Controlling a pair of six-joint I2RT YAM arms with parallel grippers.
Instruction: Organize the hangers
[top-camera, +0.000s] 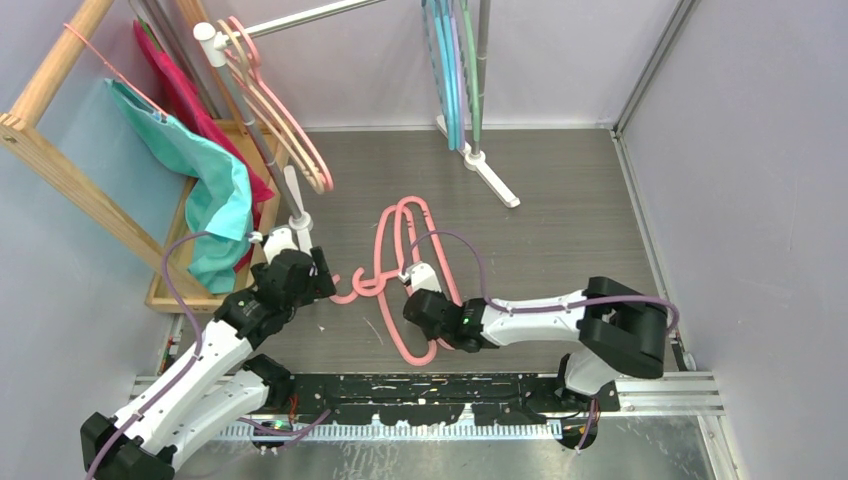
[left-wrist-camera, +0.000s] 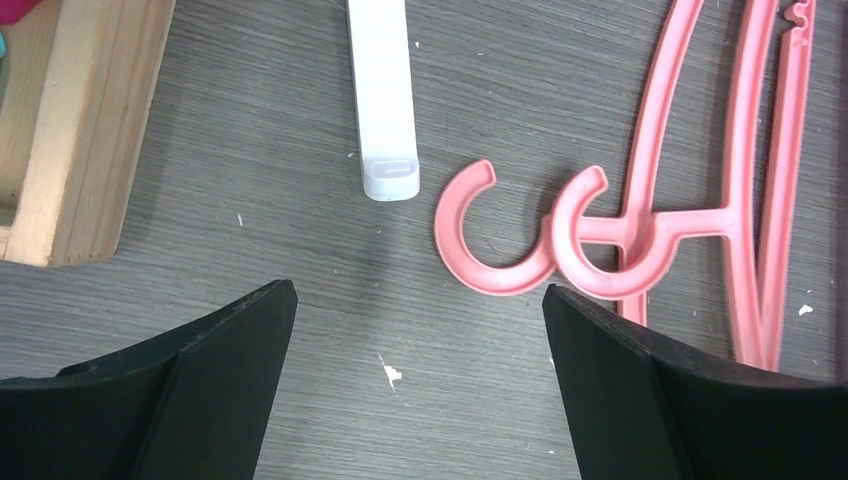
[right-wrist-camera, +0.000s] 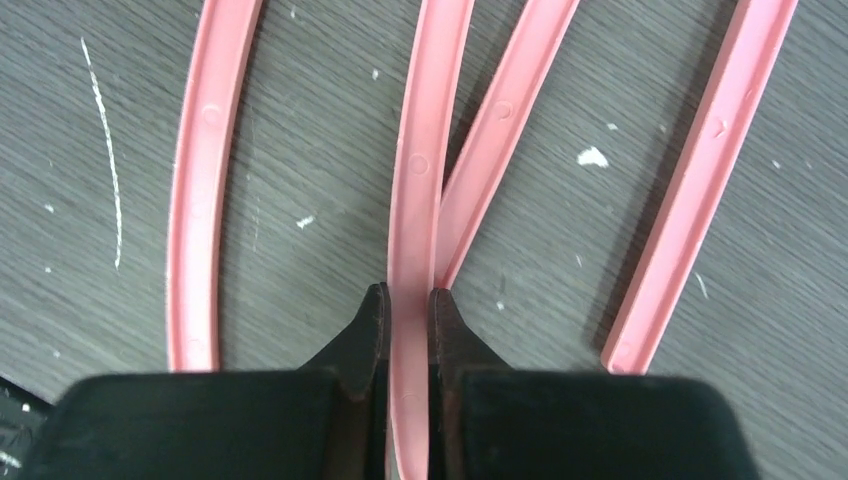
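Counter: grey wood-grain top with pale walls at the far, left and right edges. The arm bases sit at the near edge.
Wooden rack: slanted frame in the far-left corner, its tray base along the left edge.
Teal cloth: draped over the wooden rack, hanging down toward the left edge.
Red cloth: behind the teal cloth, on the same rack.
Clothes rail: grey bar with a white cap, running along the far edge.
White foot: a flat white bar lying on the counter left of centre. In the left wrist view its rounded end is just beside the nearer hook.
Hung pink hangers: a bunch on the rail's left end, toward the far-left corner.
Blue and green hangers: hung close together at the far edge, by the grey post.
Lying pink hangers: two, overlapped flat at mid-counter toward the near edge, with both hooks pointing to the left edge.
Marks: small moulded circles on the bars. No letters can be made out.
Left gripper: jaws spread wide over bare counter, the hooks just beside its right finger.
Right gripper: jaws pinched narrow on one bar of the lying pink hangers.
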